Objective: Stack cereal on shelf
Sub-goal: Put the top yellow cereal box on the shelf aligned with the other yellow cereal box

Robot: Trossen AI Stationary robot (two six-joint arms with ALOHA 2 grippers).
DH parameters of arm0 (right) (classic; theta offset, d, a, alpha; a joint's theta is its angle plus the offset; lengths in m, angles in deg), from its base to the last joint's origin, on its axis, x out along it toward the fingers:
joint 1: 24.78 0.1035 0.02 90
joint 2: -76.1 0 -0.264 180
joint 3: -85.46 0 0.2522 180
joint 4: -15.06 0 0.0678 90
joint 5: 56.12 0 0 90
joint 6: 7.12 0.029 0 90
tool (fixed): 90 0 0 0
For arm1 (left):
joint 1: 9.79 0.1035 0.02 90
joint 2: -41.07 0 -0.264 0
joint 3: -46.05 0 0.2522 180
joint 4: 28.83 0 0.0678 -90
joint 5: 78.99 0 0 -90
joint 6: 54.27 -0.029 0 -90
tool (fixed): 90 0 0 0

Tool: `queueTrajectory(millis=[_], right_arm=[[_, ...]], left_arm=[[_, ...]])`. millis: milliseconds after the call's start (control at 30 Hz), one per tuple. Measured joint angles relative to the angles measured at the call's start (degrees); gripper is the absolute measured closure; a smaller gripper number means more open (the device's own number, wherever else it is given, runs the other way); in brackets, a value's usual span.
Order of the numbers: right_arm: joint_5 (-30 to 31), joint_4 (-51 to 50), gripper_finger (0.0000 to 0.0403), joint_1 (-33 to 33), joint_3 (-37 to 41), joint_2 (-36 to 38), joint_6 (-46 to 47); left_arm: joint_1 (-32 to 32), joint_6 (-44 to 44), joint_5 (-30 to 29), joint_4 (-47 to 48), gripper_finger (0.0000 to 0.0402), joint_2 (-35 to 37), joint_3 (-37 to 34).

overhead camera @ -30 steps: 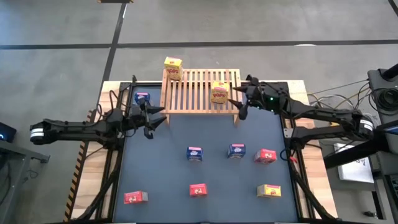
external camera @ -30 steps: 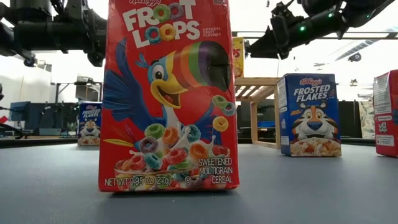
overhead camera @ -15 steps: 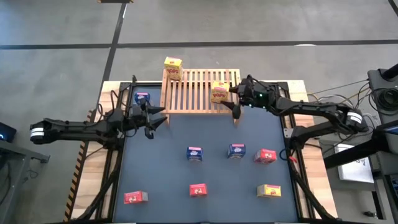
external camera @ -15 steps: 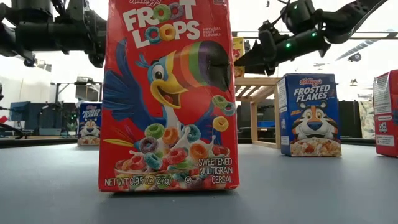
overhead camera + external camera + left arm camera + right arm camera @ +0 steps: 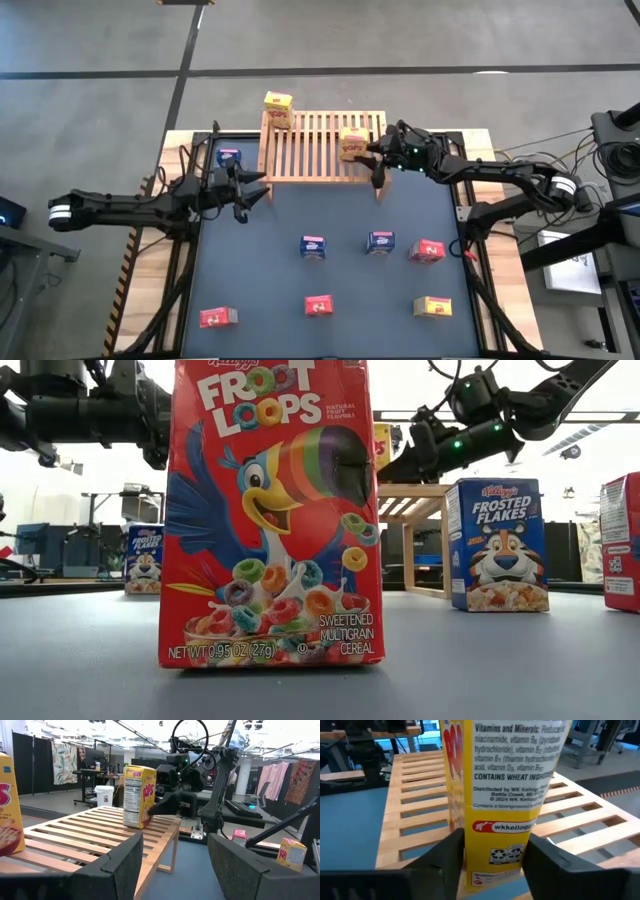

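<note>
The wooden slatted shelf (image 5: 318, 150) stands at the table's far edge. One yellow cereal box (image 5: 278, 108) stands on its far left corner. A second yellow box (image 5: 352, 143) stands upright on the slats near the shelf's right end. My right gripper (image 5: 364, 151) reaches it from the right and is shut on it. My left gripper (image 5: 254, 187) hovers open off the shelf's near left corner, above the dark mat, touching nothing. In the left wrist view the second box (image 5: 139, 795) shows with the right gripper (image 5: 167, 806) beside it. My right gripper holds the second yellow box by its lower half (image 5: 495, 840), pinched between the two fingers (image 5: 445, 857), one on each broad face. The fingers come level from the table's right. The box stands upright with its base (image 5: 487, 879) on the slats.
A blue box (image 5: 228, 157) stands left of the shelf. On the mat stand two blue boxes (image 5: 313, 246) (image 5: 380, 242), three red ones (image 5: 427, 251) (image 5: 318, 306) (image 5: 218, 317) and a yellow one (image 5: 432, 306). The red box (image 5: 270, 510) fills the low view.
My right gripper has moved toward the table's left, from beside the shelf's right end up to the yellow box on the slats, and its fingers now stand on either face of the box. The left arm has kept still.
</note>
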Motion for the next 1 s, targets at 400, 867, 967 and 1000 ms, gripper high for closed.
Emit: queueTrajectory(millis=[400, 867, 967, 1000], right_arm=[[-7.44, 3.84, 0.0259, 0.28, -4.0, -0.74, 0.94], [-9.98, 2.78, 0.0259, 4.0, -18.67, -15.96, 1.01], [-9.92, 2.66, 0.0261, 4.3, -23.91, -21.0, 1.55], [-9.89, 2.25, 0.0261, 4.45, -25.82, -22.69, 1.52]], left_arm=[[0.98, -0.33, -0.25, 0.15, 0.0194, 0.11, 0.26], [8.59, -8.61, -0.39, 24.83, 0.0194, -3.51, 16.85], [10.12, -8.74, 1.38, 29.24, 0.0194, -3.88, 20.13], [10.52, -8.79, 2.7, 29.72, 0.0194, -3.8, 20.83]])
